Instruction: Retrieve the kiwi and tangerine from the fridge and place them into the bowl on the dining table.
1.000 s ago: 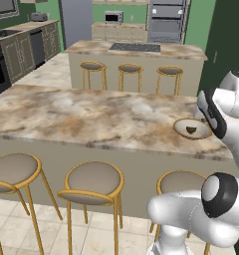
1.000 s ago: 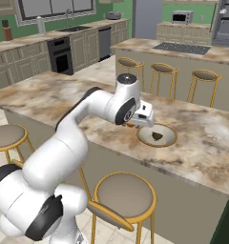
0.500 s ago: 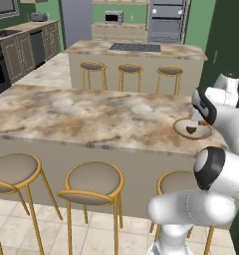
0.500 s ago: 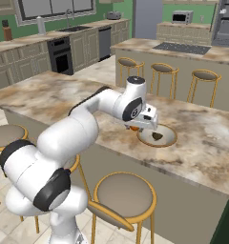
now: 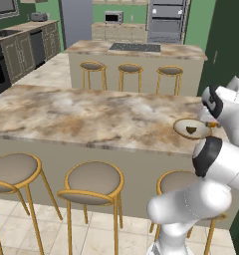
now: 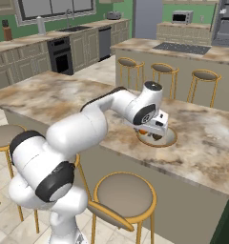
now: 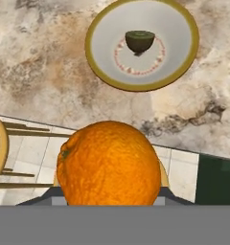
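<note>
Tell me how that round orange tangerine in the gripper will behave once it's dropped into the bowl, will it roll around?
The round bright orange tangerine looks nearly spherical, so it would probably roll on release. The shallow tan bowl slopes inward, so it should settle toward the centre, perhaps nudging the dark green kiwi half there. Its dimpled skin probably gives the gripper fair grip.

tangerine [image 7: 109, 163]: bright orange, finely dimpled skin
bowl [image 7: 104, 33]: pale grey inside, olive-tan rim, ring of small reddish dots at the centre
kiwi [image 7: 139, 41]: dark brown skin, green cut face
worktop [image 5: 81, 112]: brown-beige marbling with rusty patches, plain beige base
stools [image 5: 94, 178]: grey-brown seats, golden-yellow frames
walls [image 5: 195, 23]: green
floor [image 5: 99, 238]: cream tiles
</note>
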